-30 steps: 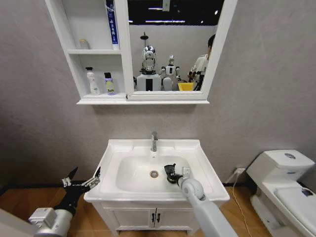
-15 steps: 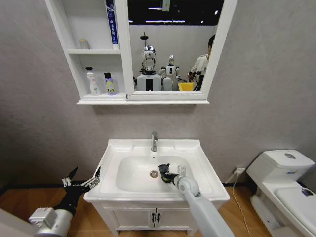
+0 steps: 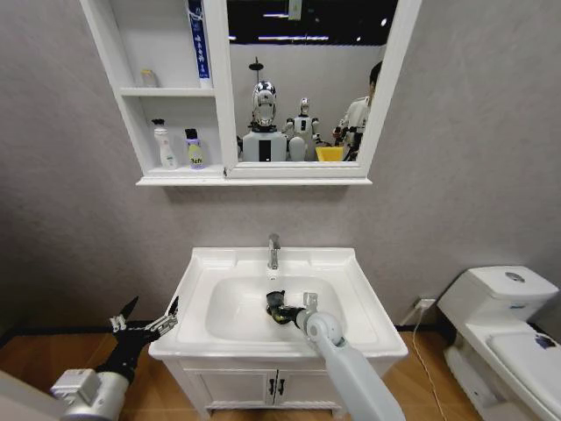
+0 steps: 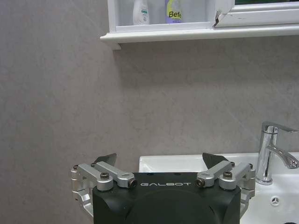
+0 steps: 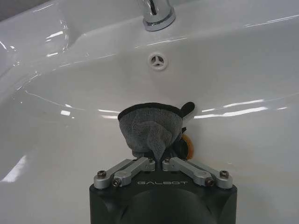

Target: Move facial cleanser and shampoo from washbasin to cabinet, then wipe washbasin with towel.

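The white washbasin (image 3: 351, 272) stands below the wall cabinet (image 3: 131, 92). Inside the bowl, by the drain, my right gripper (image 3: 279, 307) is shut on the dark grey towel (image 5: 149, 123) and presses it against the bowl's (image 5: 70, 140) floor. On the cabinet's lowest shelf stand a white bottle (image 3: 165, 146) and a yellow-labelled bottle (image 3: 194, 150); which is the facial cleanser and which the shampoo I cannot tell. My left gripper (image 3: 145, 323) hangs open and holding nothing, left of the basin's edge (image 4: 187, 163).
A white toilet (image 3: 500, 307) stands at the right. The low vanity doors (image 3: 272, 386) are under the basin. A tall blue tube (image 3: 199, 39) and a small item (image 3: 149, 79) sit on the cabinet's upper shelves. The mirror (image 3: 307, 79) reflects robots.
My right gripper has swept the towel leftward across the bowl, from right of the drain to over it. The left arm has stayed still.
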You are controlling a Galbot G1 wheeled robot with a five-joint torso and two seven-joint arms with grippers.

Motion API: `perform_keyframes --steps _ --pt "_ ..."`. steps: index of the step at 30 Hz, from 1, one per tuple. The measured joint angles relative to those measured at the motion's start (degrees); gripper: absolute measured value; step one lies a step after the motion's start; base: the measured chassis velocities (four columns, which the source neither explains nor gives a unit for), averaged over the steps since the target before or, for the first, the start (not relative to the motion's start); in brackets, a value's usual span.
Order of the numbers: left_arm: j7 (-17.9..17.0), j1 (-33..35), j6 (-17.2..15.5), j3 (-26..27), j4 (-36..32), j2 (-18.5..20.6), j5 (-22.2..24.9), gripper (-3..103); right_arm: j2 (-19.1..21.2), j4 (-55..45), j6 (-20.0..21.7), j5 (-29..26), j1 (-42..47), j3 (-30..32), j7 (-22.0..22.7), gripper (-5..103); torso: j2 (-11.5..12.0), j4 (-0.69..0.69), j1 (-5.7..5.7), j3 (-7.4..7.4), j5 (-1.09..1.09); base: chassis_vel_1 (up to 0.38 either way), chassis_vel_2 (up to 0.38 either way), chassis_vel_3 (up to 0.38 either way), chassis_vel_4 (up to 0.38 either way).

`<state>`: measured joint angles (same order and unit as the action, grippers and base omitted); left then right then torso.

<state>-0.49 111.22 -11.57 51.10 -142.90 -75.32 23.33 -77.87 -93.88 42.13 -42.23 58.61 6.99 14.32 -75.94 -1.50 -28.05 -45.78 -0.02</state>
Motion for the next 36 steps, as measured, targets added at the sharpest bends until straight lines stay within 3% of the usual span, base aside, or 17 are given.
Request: perform_keyframes --steps 10,17,26,36 --pt "0.00 0.00 0.00 0.00 0.00 0.00 0.00 100 -1.96 5.35 0.00 1.07 -2.76 -0.57 -4.31 2 0.00 0.00 0.00 0.00 0.00 0.000 0.000 0.000 0.000" --pt "0.00 0.00 0.00 0.00 0.00 0.00 0.00 100 -3.26 7.47 -0.01 1.15 -3.78 -1.00 -4.75 2 0.00 0.00 0.00 0.00 0.00 0.000 0.000 0.000 0.000" --pt "0.00 0.00 0.00 0.00 0.00 0.00 0.00 100 -2.79 7.84 -0.02 1.61 -3.81 -0.58 -2.91 2 0.00 0.01 0.00 0.00 0.01 0.000 0.000 0.000 0.000" --pt "0.00 0.00 0.00 0.00 0.00 0.00 0.00 100 0.97 3.09 -0.01 -0.32 -1.04 1.52 1.13 2 0.00 0.00 0.00 0.00 0.01 0.000 0.000 0.000 0.000"
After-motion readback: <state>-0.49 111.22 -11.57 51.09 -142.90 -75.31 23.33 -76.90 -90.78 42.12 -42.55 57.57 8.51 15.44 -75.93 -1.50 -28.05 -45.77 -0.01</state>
